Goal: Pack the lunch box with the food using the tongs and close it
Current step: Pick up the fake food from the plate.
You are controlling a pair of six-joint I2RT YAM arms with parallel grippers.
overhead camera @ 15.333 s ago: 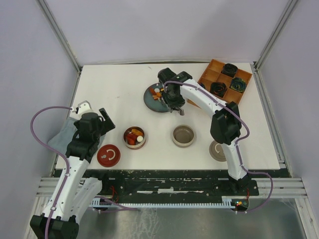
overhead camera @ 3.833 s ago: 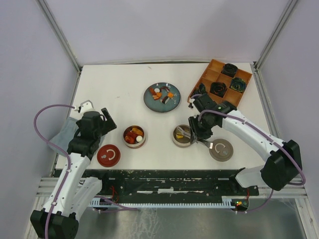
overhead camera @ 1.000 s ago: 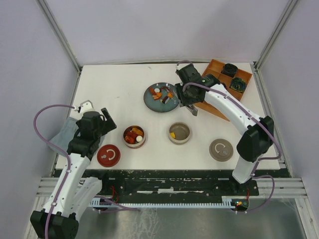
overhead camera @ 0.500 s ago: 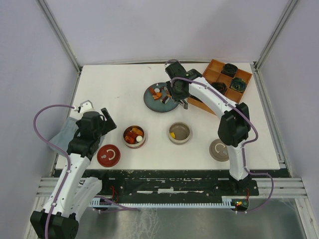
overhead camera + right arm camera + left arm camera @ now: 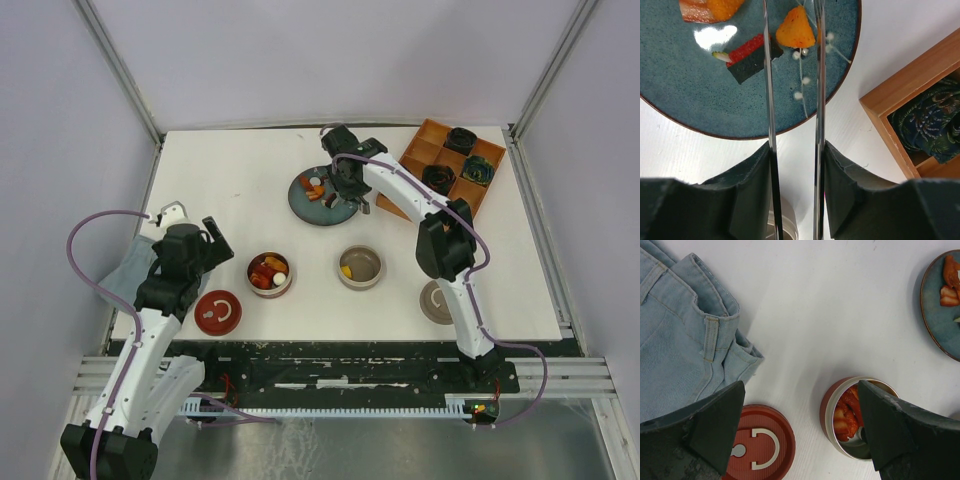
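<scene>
Silver tongs (image 5: 771,100) hung over the plate (image 5: 700,105) toward the far edge of the table, and their two arms straddled an orange piece (image 5: 795,31) near the plate's right rim. The tips ran out of my wrist view, so I could not tell how deep they reached.

I judged the risk to be in the squeeze. The piece sat close against the right arm rather than centred, so closing could pivot it and flick it over the rim. The left arm passed just beside a red-and-black piece (image 5: 747,55) and might drag that along.

My right gripper (image 5: 796,165) was clamped on the tongs, jaws about half closed, pressing the arms without bringing them together.

A wooden tray (image 5: 890,115) of dark rosettes (image 5: 930,120) lay just right of the plate. Nearer the table's front stood a red tin (image 5: 270,275) with food in it and a grey tin (image 5: 360,267) with one yellow bit. My left gripper (image 5: 800,427) hovered at the left edge, fingers fully apart and empty, above a red lid (image 5: 757,445) and folded jeans (image 5: 680,340).
</scene>
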